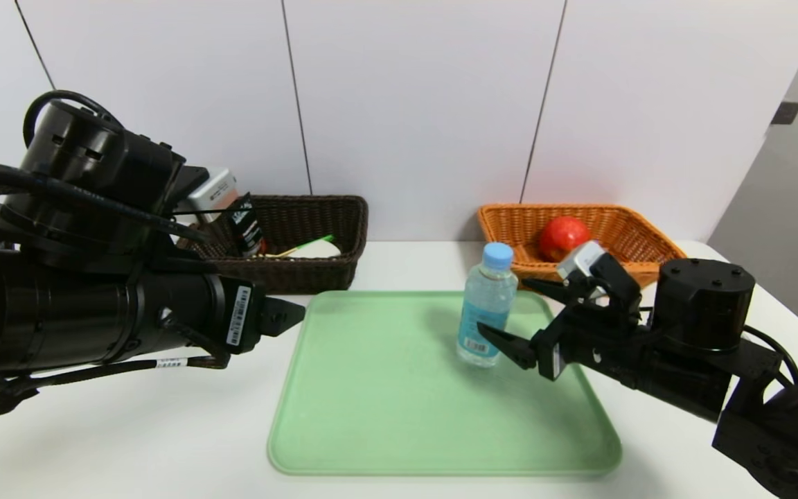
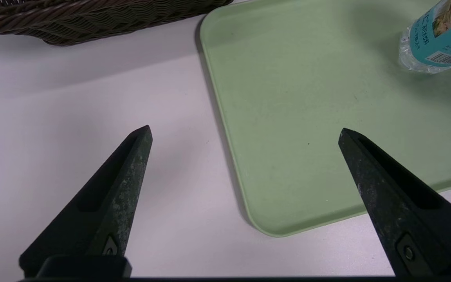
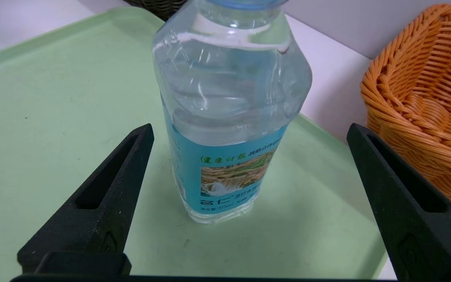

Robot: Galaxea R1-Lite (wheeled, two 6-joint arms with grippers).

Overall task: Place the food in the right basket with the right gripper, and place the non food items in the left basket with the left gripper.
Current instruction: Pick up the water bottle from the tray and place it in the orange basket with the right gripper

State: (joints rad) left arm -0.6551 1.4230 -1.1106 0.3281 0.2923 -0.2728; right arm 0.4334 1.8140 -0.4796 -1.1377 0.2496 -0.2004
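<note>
The water bottle (image 1: 487,305) stands upright on the green tray (image 1: 385,416), near its far right corner. My right gripper (image 1: 503,305) is open and level with the bottle's label. In the right wrist view the bottle (image 3: 229,117) stands at the mouth of the gripper (image 3: 249,127), nearer one finger, and neither finger touches it. The red apple (image 1: 563,237) lies in the orange right basket (image 1: 641,239). The dark left basket (image 1: 316,270) holds the black tube (image 1: 246,225) and the green-handled spoon (image 1: 309,244). My left gripper (image 2: 245,129) hangs open and empty over the tray's near left corner.
The tray (image 2: 307,78) is bare apart from the bottle (image 2: 437,39). The orange basket's wall (image 3: 425,98) is close beside my right gripper. White table runs around the tray, with a white wall behind both baskets.
</note>
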